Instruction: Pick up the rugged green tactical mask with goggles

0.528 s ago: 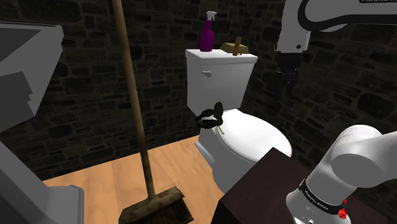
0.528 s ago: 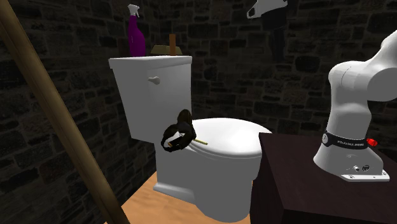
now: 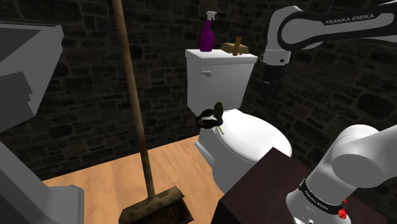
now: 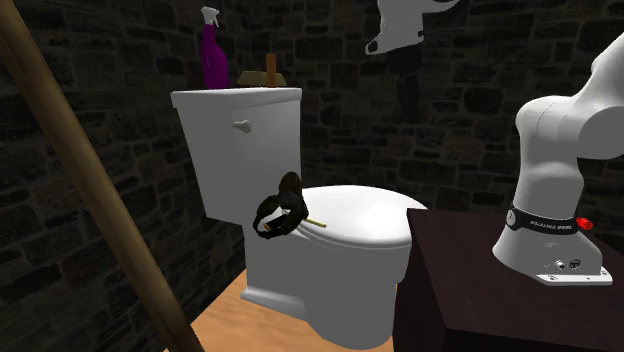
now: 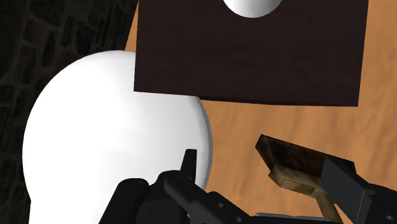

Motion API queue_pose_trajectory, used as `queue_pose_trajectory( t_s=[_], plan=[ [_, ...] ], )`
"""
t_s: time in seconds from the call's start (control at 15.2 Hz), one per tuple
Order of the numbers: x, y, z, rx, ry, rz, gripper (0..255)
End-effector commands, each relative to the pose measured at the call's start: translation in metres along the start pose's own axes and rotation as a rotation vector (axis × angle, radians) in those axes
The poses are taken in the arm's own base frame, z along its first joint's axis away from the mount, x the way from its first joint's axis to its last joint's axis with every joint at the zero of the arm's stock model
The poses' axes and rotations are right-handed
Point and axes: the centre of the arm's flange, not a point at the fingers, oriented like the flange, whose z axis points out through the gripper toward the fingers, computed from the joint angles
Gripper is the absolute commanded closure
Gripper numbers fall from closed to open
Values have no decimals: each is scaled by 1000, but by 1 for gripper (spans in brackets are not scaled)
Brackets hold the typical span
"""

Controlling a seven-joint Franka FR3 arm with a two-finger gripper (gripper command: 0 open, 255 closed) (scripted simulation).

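The mask [image 3: 211, 117] is a dark, nearly black ring shape with a thin yellow-green strap. It rests on the white toilet lid [image 3: 254, 133] at its edge near the tank, also seen as the mask [image 4: 280, 210]. My gripper [image 3: 272, 79] hangs well above the lid, just off the tank's side toward the shoulder view's right, pointing down. From the second exterior view the gripper [image 4: 407, 95] is high above the lid. In the wrist view the gripper [image 5: 242, 197] is open with nothing held. A dark shape, likely the mask [image 5: 189, 178], sits by the lid's rim.
On the tank [image 3: 219, 76] stand a purple spray bottle [image 3: 207, 33] and a brush [image 3: 235, 47]. A broom [image 3: 149, 191] leans across the wooden floor at the shoulder view's left. The dark stand [image 3: 267, 184] is close to the bowl. Stone walls surround the toilet.
The arm has swung toward the toilet tank, carrying the gripper to the left in both exterior views. The mask has not moved.
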Motion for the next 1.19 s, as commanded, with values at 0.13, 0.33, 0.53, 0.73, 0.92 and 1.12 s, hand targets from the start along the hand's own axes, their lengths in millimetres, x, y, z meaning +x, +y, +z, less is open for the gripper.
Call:
queue_pose_trajectory(
  t_s=[0.13, 0.33, 0.53, 0.73, 0.92, 1.12],
  plan=[
    [36, 13, 32, -4, 29, -66, 0],
    [65, 21, 54, -7, 49, -115, 0],
    [95, 28, 75, -10, 69, -164, 0],
    [126, 33, 96, -13, 88, -212, 0],
    [157, 36, 116, -15, 108, -261, 0],
    [188, 38, 136, -18, 128, -310, 0]
  ],
)
